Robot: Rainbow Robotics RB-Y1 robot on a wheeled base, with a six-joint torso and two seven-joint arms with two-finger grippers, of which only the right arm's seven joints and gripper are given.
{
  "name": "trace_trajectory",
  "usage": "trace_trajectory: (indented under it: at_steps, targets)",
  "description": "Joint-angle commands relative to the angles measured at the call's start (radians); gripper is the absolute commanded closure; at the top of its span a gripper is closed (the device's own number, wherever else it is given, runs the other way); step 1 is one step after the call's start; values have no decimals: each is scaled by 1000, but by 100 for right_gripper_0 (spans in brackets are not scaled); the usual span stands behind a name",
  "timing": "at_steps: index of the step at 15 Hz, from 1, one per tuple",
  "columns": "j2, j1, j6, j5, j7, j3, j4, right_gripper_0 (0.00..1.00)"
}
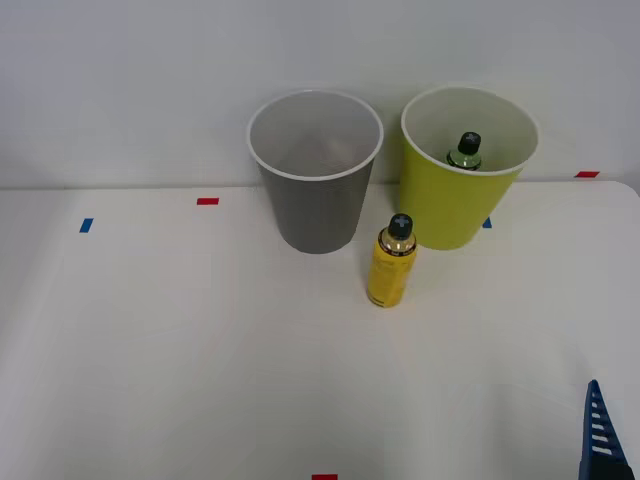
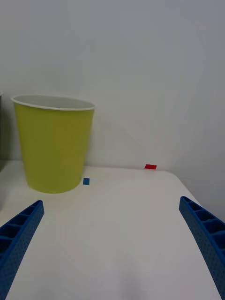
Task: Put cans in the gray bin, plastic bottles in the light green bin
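A yellow bottle (image 1: pixel 391 266) with a dark screw cap stands upright on the white tabletop (image 1: pixel 180 350), just in front of the gap between the gray bin (image 1: pixel 316 175) and the light green bin (image 1: pixel 466 170), close to both but touching neither as far as can be told. A dark green bottle (image 1: pixel 465 151) with a black cap already sits inside the light green bin, only its upper part visible above the rim. The gray bin looks to hold nothing. The yellow bottle seems the next thing to be moved, and it reads as a bottle rather than a can, so the light green bin is its likely home. The right pincer (image 2: pixel 112 243) is spread wide with nothing between its blue ribbed fingers, and it is held high over the near right corner of the tabletop, well apart from the bottle. To do the step well, it should come in level with the bottle's body, close around the middle rather than the narrow neck, lift straight up to avoid knocking either bin, then clear the light green rim before letting go. The tabletop carries small red and blue tape marks, and a plain pale wall stands behind the bins
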Motion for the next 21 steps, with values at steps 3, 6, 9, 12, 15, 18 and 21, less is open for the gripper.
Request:
trace_trajectory:
  at_steps: [3,6,9,12,15,18,21]
  targets:
    - [144,12,-70,327,-517,-115,160,0]
    - [181,15,-150,458,-694,-189,243,0]
    - [211,18,-234,551,-859,-239,316,0]
    - [263,18,-345,591,-859,-230,405,0]
    - [299,21,-385,594,-852,-218,448,0]
    - [340,49,-392,628,-871,-236,447,0]
    - [386,55,-411,712,-975,-292,447,0]
